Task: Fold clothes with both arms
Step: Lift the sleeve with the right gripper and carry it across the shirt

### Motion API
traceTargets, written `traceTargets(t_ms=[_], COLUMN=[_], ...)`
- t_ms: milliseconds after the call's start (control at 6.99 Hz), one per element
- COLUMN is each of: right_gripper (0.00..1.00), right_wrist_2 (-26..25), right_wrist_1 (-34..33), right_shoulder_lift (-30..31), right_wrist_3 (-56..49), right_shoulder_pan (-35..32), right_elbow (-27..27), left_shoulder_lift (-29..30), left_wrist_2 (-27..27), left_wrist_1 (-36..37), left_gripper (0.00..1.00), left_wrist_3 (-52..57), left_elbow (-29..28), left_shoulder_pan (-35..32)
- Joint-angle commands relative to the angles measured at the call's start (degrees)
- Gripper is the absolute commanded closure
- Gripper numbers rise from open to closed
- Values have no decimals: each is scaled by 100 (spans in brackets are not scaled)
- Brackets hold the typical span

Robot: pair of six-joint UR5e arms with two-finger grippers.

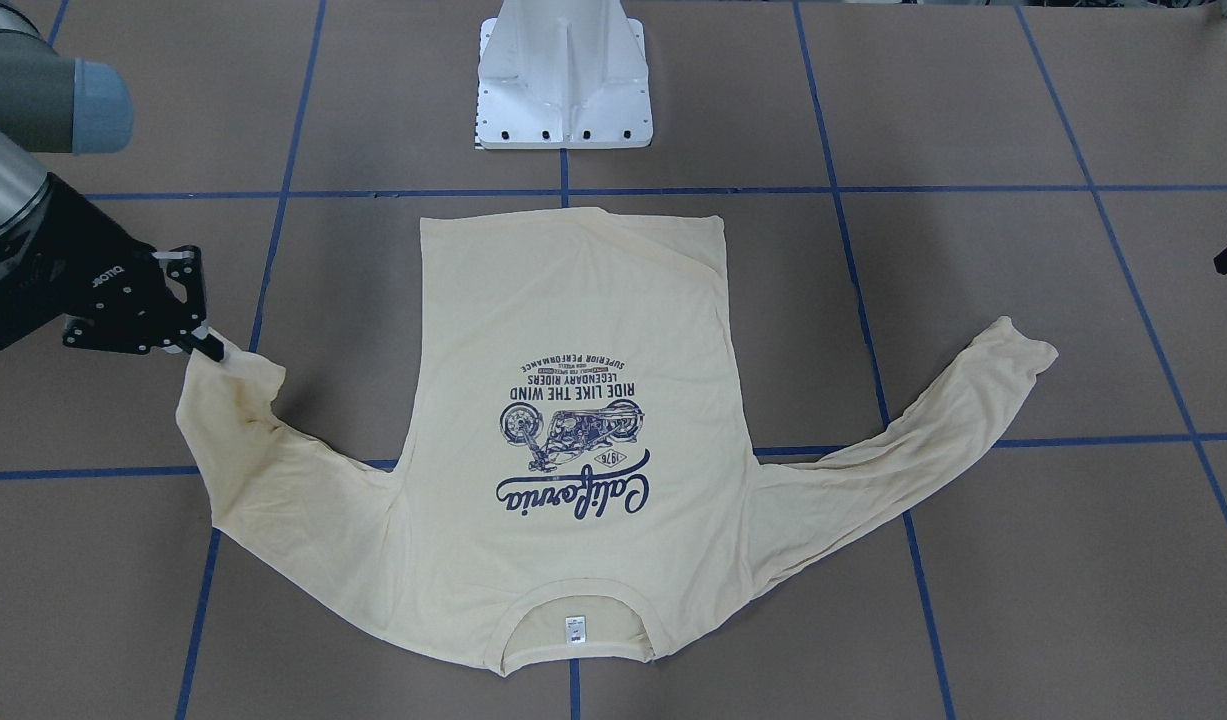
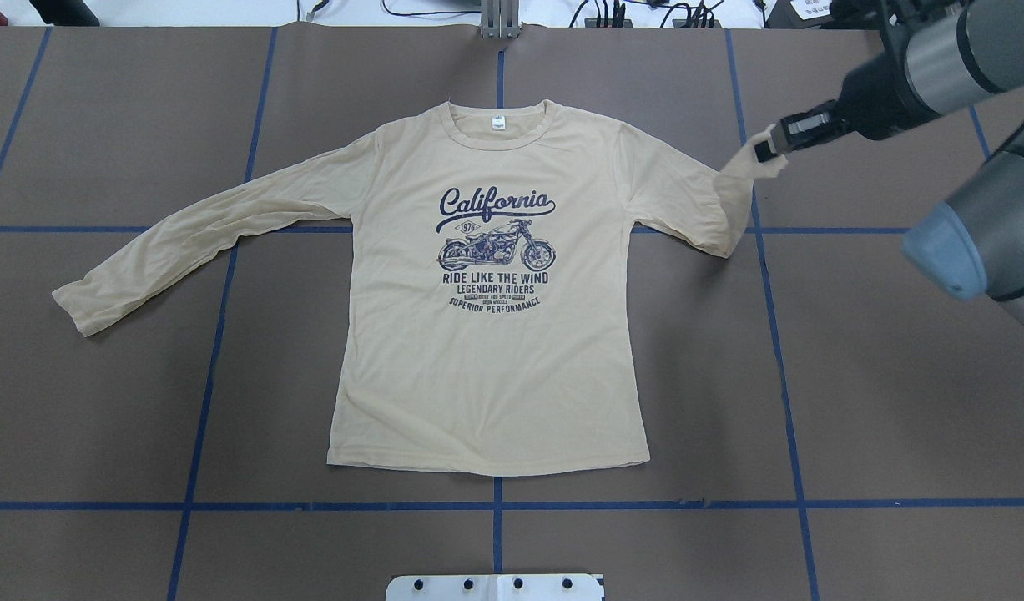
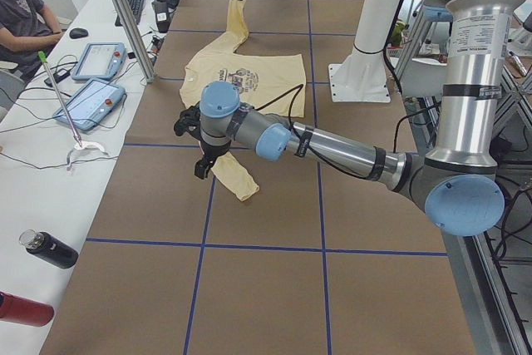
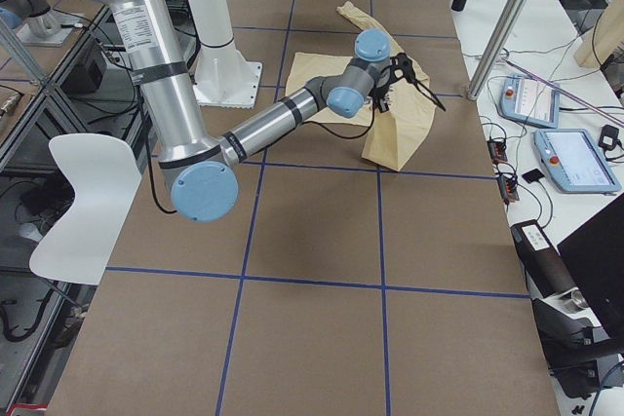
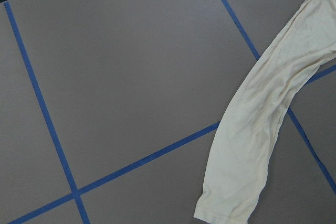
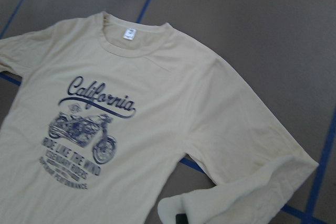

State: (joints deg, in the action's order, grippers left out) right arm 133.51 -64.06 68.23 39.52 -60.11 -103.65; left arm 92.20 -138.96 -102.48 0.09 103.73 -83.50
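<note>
T-shirt (image 2: 486,376) is lying print-up, spread flat on the brown table (image 2: 854,401), hem toward the white pedestal (image 1: 563,80), collar and neck label (image 2: 498,122) away from it. Right gripper (image 2: 766,150) is pinching the cuff (image 2: 749,167) of the sleeve on its side, holding it lifted off the table while the rest of that sleeve is draping down toward the shoulder. Left gripper (image 3: 202,168) is hovering off the outer end of the other sleeve (image 2: 186,242), not touching it; that sleeve is lying stretched out flat. The left fingers are spread wide open
</note>
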Motion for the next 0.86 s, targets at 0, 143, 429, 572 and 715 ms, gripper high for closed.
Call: traceTargets(t_ms=[0,143,429,572,715], right_gripper=[100,100,100,100,100], right_wrist_2=[9,-165,-1120,-1430,-1737], right_wrist_1=[-54,-45,25,25,34], right_shoulder_lift=[-1349,-2278,-2761,-3127,-3314], right_wrist_3=[21,21,-5,-23,-23], right_shoulder_pan=[357,621,1367,1631,1826], right_elbow=[569,1514,2399,3020,3383], left_shoulder_lift=[-9,-17,-17,-17,-17], left_wrist_2=[18,18,27,27,27], left_wrist_1=[0,9,18,18,18], left_gripper=[1,1,1,1,1], left_wrist_3=[0,0,-17,-18,-18], left_elbow=[-46,-55,-125,-151,-178], left_shoulder_pan=[0,0,0,0,0])
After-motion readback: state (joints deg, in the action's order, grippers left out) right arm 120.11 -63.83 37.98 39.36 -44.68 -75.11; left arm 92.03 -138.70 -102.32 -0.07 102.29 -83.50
